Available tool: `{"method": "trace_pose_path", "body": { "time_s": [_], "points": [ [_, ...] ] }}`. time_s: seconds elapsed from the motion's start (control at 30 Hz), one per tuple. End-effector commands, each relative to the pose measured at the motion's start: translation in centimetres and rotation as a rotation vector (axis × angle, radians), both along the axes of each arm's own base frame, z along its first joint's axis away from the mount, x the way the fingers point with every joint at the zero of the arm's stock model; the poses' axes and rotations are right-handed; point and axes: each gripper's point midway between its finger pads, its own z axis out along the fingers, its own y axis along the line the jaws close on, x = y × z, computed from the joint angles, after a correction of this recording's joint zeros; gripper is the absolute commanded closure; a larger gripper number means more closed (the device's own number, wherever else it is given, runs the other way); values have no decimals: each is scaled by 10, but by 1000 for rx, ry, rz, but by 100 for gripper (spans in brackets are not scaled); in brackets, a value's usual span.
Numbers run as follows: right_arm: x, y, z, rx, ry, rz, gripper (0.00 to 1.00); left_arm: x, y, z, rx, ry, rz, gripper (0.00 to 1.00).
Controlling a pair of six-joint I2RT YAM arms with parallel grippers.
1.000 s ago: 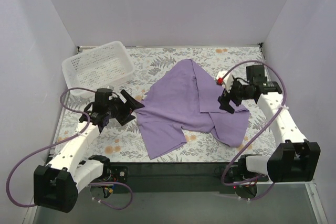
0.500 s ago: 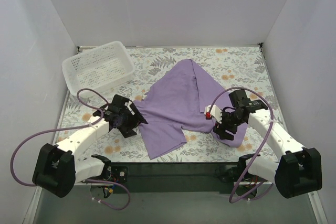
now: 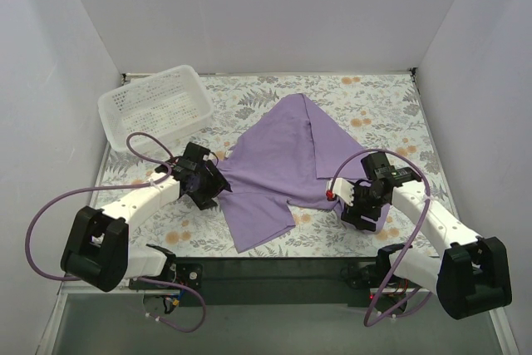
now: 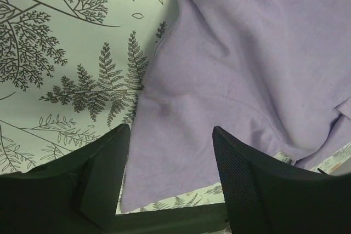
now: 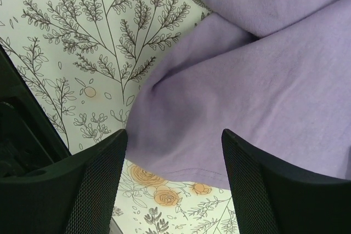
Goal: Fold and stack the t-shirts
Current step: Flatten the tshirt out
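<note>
T-shirt status: the lavender-purple short-sleeved cotton t-shirt (image 3: 283, 155) is lying mid-table on the fern-and-flower print table cover (image 3: 374, 97). It's rumpled, not flat. One flap is folded over the right half, and a pointed end is reaching toward the far side. The near-left part is running down close to the near edge.

L gripper (image 3: 206, 184) is sitting low at the shirt's left edge. Wrist cam: jaws are standing apart and nothing is pinched. The cloth (image 4: 247, 53) is lying flat between the fingers. The left finger (image 4: 104, 179) is over the fabric border by the fern print, the right finger (image 4: 252, 190) is over the purple. Can't tell whether the tips are touching the cloth.

R gripper (image 3: 363, 204) is low over the shirt's near-right corner. Jaws are also released, no grasp. Wrist cam: the shirt (image 5: 274, 80) is bunching into a rounded fold between the fingers. The left finger (image 5: 93, 190) is over bare print, the right finger (image 5: 263, 190) is over the fabric.

The white perforated plastic basket (image 3: 155, 104) is sitting at the far-left corner, well apart from the shirt.
</note>
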Motion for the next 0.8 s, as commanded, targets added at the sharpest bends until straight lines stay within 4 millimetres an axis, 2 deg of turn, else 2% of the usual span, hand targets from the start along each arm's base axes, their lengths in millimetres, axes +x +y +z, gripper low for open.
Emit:
{"method": "trace_pose_path", "body": {
  "time_s": [0.0, 0.4, 0.5, 0.67, 0.77],
  "points": [
    [0, -3, 0, -15, -25, 28, 24, 6, 3, 5, 21, -45, 5, 40],
    [-2, -6, -8, -38, 12, 9, 26, 12, 4, -12, 56, -26, -6, 44],
    [-2, -5, -4, -29, 0, 15, 27, 15, 9, -14, 86, -36, 3, 44],
    [-7, 8, 8, 39, -4, 49, 26, 14, 11, -20, 101, -32, -2, 44],
    [-16, 7, -3, 10, 47, 60, 26, 14, 14, -22, 111, -32, 4, 44]
  ]
}}
